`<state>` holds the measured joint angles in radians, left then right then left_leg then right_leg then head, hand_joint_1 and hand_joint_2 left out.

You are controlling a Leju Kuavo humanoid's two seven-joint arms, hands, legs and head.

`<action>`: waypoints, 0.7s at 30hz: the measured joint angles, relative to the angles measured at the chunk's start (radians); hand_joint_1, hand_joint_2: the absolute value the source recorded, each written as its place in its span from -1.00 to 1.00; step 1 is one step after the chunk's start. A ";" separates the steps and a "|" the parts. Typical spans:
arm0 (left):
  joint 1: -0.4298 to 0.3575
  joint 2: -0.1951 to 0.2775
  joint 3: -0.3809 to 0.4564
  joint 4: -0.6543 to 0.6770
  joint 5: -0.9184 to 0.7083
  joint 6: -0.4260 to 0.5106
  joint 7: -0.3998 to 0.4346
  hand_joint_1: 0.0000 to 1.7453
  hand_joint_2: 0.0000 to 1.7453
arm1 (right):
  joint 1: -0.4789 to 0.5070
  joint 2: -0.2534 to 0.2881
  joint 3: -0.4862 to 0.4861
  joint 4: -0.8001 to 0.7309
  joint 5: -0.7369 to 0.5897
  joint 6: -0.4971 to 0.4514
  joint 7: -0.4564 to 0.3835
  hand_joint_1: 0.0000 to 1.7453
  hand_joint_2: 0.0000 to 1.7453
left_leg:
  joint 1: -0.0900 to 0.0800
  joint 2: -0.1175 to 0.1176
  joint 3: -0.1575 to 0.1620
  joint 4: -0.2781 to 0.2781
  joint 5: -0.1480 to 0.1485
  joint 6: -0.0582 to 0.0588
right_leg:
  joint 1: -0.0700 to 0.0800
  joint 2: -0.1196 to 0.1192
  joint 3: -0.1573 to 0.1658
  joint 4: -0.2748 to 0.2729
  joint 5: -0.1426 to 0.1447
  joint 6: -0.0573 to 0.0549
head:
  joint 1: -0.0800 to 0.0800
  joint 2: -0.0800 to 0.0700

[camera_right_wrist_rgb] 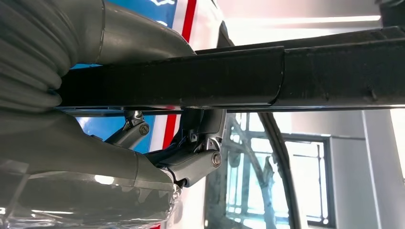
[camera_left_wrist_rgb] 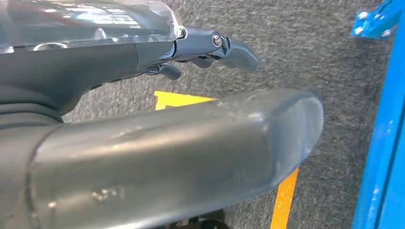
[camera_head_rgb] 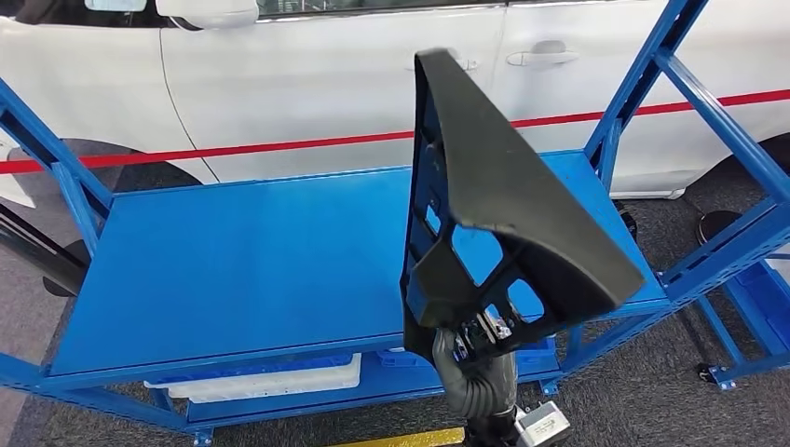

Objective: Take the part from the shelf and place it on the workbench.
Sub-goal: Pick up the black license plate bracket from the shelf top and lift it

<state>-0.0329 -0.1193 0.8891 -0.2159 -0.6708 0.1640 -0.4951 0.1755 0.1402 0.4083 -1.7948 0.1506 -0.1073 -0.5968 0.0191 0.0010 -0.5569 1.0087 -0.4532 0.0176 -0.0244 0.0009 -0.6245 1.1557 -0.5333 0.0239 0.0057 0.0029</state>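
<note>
The part (camera_head_rgb: 508, 177) is a large black plastic trim piece with a curved outer face and a ribbed frame with openings. It stands upright above the right half of the blue workbench top (camera_head_rgb: 242, 251), clear of the surface. My right hand (camera_head_rgb: 473, 337) grips it at its lower end from below. In the right wrist view the part (camera_right_wrist_rgb: 239, 78) runs as a dark bar across the hand (camera_right_wrist_rgb: 95, 143), with fingers (camera_right_wrist_rgb: 191, 162) curled against it. My left hand (camera_left_wrist_rgb: 157, 124) hangs over grey carpet, holding nothing, its fingers (camera_left_wrist_rgb: 219, 45) stretched out.
A white car (camera_head_rgb: 307, 84) with a red tape stretched in front of it stands right behind the bench. Blue uprights (camera_head_rgb: 643, 84) and braces rise at both ends. A white tray (camera_head_rgb: 270, 377) lies on the lower shelf. Yellow floor tape (camera_left_wrist_rgb: 284, 200) runs beside a blue frame leg (camera_left_wrist_rgb: 382, 157).
</note>
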 joint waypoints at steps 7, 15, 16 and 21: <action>0.000 -0.003 0.012 0.000 -0.021 0.000 0.021 -1.00 -1.00 | 0.035 -0.001 0.008 0.000 0.036 0.008 -0.045 1.00 1.00 | 0.000 -0.005 -0.021 0.033 -0.022 -0.041 | 0.006 0.003 0.045 -0.126 0.060 -0.040 | -0.002 0.000; -0.001 -0.004 0.014 0.000 -0.043 0.000 0.057 -1.00 -1.00 | 0.044 -0.002 0.023 0.000 0.058 0.011 -0.053 1.00 1.00 | 0.000 -0.004 0.018 0.153 -0.142 -0.036 | 0.019 -0.004 -0.022 -0.123 0.114 -0.057 | -0.009 0.000; -0.002 -0.003 0.014 0.000 -0.048 0.001 0.066 -1.00 -1.00 | 0.044 -0.002 0.026 -0.001 0.060 0.012 -0.053 1.00 1.00 | -0.002 -0.004 0.066 0.077 -0.122 -0.029 | 0.020 -0.004 -0.027 -0.122 0.120 -0.055 | -0.009 0.000; -0.005 -0.003 0.014 0.000 -0.054 0.002 0.077 -1.00 -1.00 | 0.044 -0.001 0.029 -0.002 0.062 0.014 -0.054 1.00 1.00 | -0.006 -0.004 0.122 -0.017 -0.109 -0.020 | 0.019 -0.004 -0.031 -0.121 0.128 -0.053 | -0.009 0.000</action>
<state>-0.0376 -0.1221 0.9033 -0.2163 -0.7244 0.1660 -0.4177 0.2192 0.1389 0.4372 -1.7968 0.2125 -0.0935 -0.6508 0.0132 -0.0028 -0.4345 0.9917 -0.5626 -0.0027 -0.0051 -0.0030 -0.6557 1.0346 -0.4054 -0.0288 -0.0034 0.0030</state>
